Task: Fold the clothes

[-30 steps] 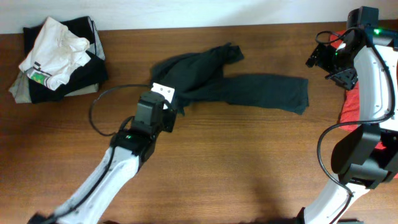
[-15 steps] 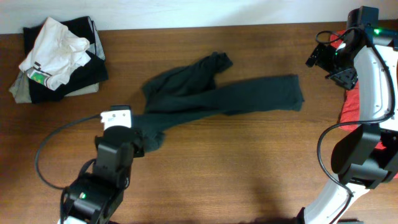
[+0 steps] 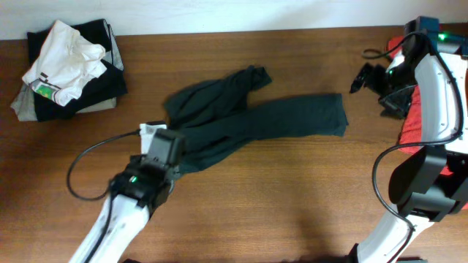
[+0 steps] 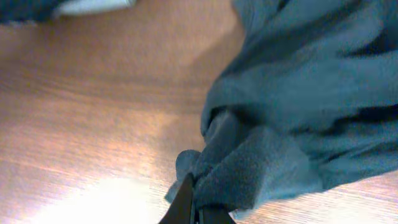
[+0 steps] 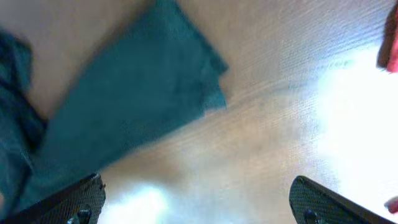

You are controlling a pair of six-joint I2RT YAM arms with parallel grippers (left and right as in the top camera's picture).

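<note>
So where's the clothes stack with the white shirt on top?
Overhead, the clothes stack sits in the wooden table's far left corner, left of the dark crumpled garment.

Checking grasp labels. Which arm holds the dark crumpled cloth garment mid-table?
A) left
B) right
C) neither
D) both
A: the left gripper has its jaws shut on a bunched edge of the dark crumpled cloth garment; the right gripper hangs open above the brown wooden table, clear of the cloth.

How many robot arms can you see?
2. The left arm comes up from the bottom left, at the dark cloth; the right arm stands at the right edge. None seem hidden.
</note>
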